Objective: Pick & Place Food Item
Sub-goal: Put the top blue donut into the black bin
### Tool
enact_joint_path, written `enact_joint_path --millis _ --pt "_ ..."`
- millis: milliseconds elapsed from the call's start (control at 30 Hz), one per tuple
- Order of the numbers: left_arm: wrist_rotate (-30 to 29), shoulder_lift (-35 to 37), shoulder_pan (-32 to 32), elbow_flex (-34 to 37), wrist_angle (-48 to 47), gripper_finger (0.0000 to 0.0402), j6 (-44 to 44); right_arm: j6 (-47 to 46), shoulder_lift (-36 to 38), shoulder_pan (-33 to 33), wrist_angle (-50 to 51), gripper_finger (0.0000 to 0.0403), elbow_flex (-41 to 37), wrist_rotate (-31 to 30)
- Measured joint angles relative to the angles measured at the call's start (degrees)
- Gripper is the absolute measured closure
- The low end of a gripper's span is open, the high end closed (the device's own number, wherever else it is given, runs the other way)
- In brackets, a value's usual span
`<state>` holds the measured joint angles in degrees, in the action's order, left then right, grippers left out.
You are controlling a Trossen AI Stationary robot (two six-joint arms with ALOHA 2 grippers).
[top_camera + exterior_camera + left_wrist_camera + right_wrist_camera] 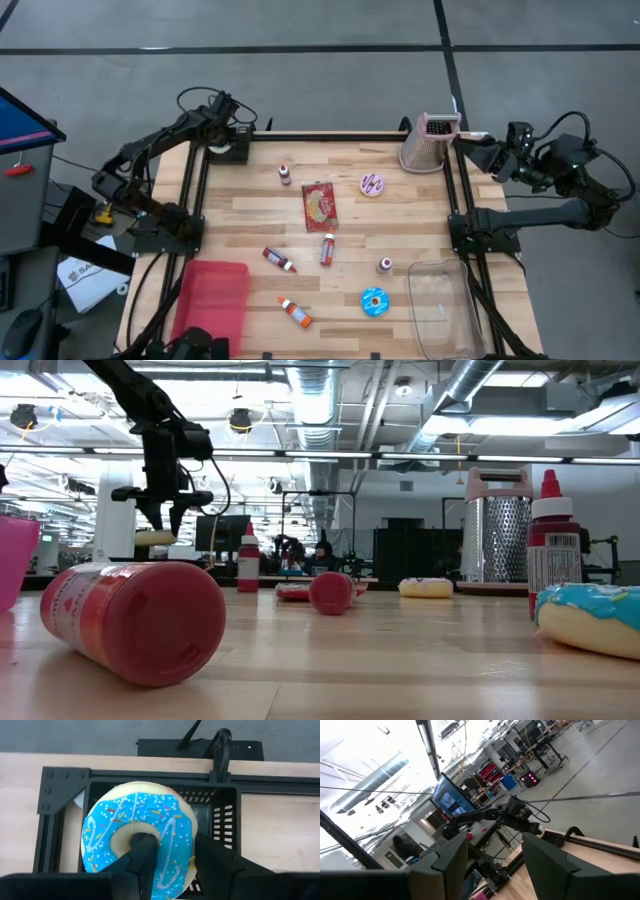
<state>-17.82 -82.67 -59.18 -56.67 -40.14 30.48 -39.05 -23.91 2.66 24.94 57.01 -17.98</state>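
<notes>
1. Your blue-iced donut (137, 840) is already in the left gripper (172, 855), pinched through the ring: one finger goes down the hole, the other sits on the outer edge. It hangs over a black slotted basket (220, 820) at the table's 11 o'clock corner.
2. In the high view, that left gripper (232, 130) sits right over the corner; the donut itself is mostly hidden under the wrist there.
3. Judge the donut as light and probably a soft or rubbery toy. The rim hold should keep it, but the glossy icing may slide if you swing fast. Move it level and slow.
4. A hold across the ring wall, as you have now, looks the best one; the flat faces offer the fingers nothing.
5. Out on the table, you have a second blue donut (375, 301) at about 5 o'clock, a pink-iced one (373, 184) at 1 o'clock, a red packet (321, 205) near the centre and several small bottles.
6. The right gripper (492, 865) waits off the table's 2 o'clock edge, beside the metal grater (430, 145), fingers spread and holding nothing.
</notes>
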Motion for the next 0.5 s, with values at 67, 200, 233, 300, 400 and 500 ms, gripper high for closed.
enact_joint_path --millis 67,200,233,300,400,500 --pt "-0.04 0.00 0.00 0.01 0.06 0.0282 1.22 0.02 -0.18 0.00 -0.53 0.0223 0.02 0.33" --pt "-0.22 -0.52 0.21 0.01 -0.32 0.0282 4.37 0.03 -0.16 0.00 -0.67 0.0223 0.02 0.69" --pt "-0.29 -0.83 0.44 0.01 -0.87 0.0282 5.00 0.02 -0.18 0.00 -0.63 0.0223 0.02 0.96" --pt "-1.05 -1.37 0.99 0.08 -1.33 0.0282 6.98 0.02 -0.18 0.00 -0.65 0.0223 0.02 1.45" --pt "-2.37 -2.28 1.46 0.08 -1.34 0.0282 9.28 0.03 -0.18 0.00 -0.66 0.0223 0.02 1.60" --pt "-2.75 -3.29 1.55 0.08 -0.81 0.0282 11.67 0.14 -0.18 0.00 -0.65 0.0223 0.02 1.65"
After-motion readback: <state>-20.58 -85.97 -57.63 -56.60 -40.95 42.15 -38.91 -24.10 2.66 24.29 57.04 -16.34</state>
